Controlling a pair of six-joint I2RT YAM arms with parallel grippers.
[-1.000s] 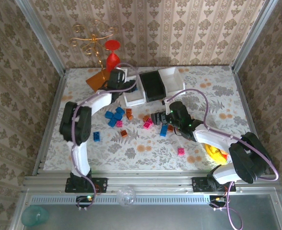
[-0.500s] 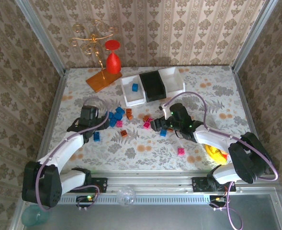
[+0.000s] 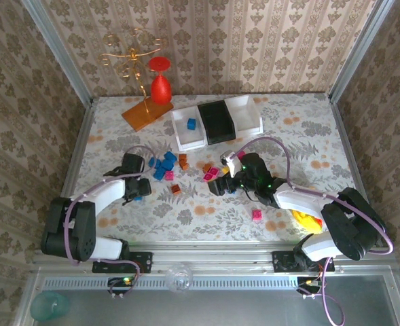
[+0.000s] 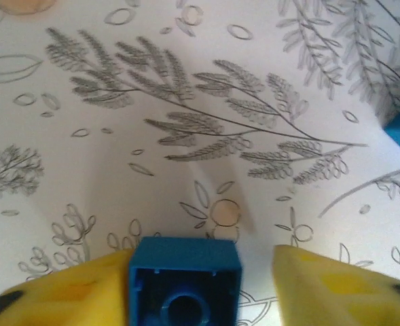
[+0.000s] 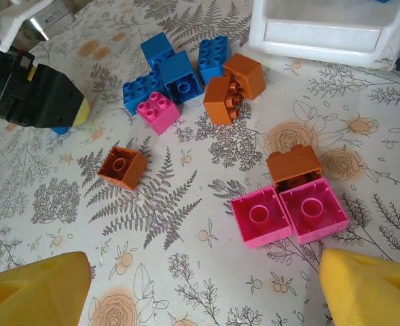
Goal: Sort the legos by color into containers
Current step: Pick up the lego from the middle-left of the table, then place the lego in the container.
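Note:
My left gripper (image 3: 138, 188) (image 4: 200, 292) is down at the table, open around a blue lego (image 4: 185, 278) (image 3: 137, 195). The left finger touches it and the right finger stands apart. My right gripper (image 3: 216, 185) (image 5: 200, 285) hovers wide open and holds nothing. Just ahead of it lie two pink legos (image 5: 284, 214) and an orange-brown one (image 5: 293, 164). Another orange-brown lego (image 5: 121, 166) lies alone to the left. A mixed cluster of blue, pink and orange-brown legos (image 5: 186, 78) (image 3: 164, 165) sits farther off. The left white bin (image 3: 188, 138) holds one blue lego (image 3: 191, 123). The black bin (image 3: 216, 122) and the second white bin (image 3: 246, 114) stand beside it.
A lone pink lego (image 3: 257, 214) lies near the front right. The yellow snack packet (image 3: 307, 217) sits under the right arm. An orange board (image 3: 142, 113) with a gold wire stand and a red object (image 3: 160, 85) is at the back left. Walls close three sides.
The left arm has swung back from the white bin, where a blue lego now lies, and come down over a blue lego at the left. The right gripper drifted slightly left and nearer.

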